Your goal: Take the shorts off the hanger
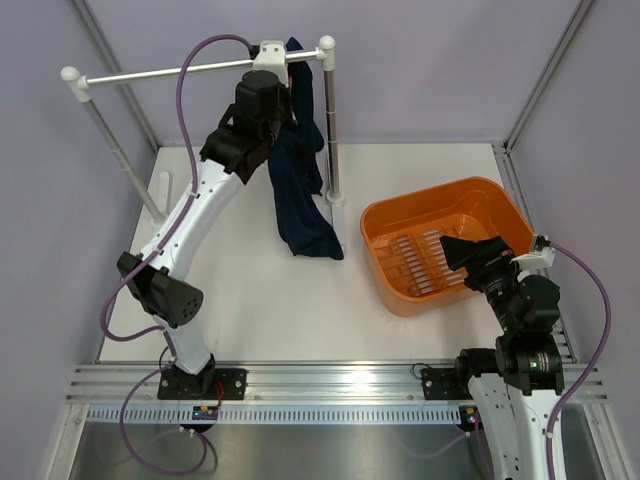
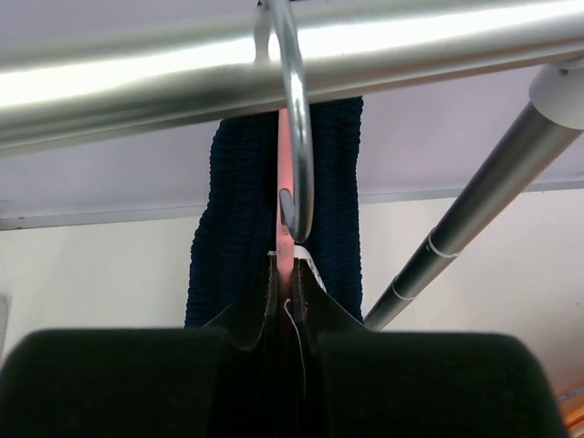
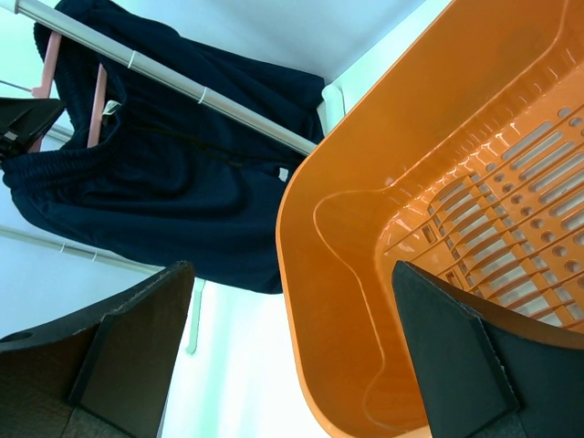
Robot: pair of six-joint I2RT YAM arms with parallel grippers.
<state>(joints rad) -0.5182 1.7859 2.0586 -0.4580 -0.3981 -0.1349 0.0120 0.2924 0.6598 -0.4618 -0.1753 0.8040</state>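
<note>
The dark navy shorts (image 1: 300, 200) hang limp from the pink hanger (image 2: 286, 182), whose silver hook (image 2: 298, 119) is over the rail (image 1: 180, 72). My left gripper (image 2: 286, 274) is up at the rail, shut on the pink hanger just below the hook, with the shorts (image 2: 235, 237) behind it. From the right wrist view the shorts (image 3: 182, 182) drape over the hanger (image 3: 96, 105). My right gripper (image 3: 292, 347) stands open over the orange tub, holding nothing.
The orange tub (image 1: 400, 215) sits on the table at the right with slotted floor. The rail rests on two upright posts; the right post (image 1: 332, 130) stands just beside the shorts. A white wall panel edge runs behind the rack.
</note>
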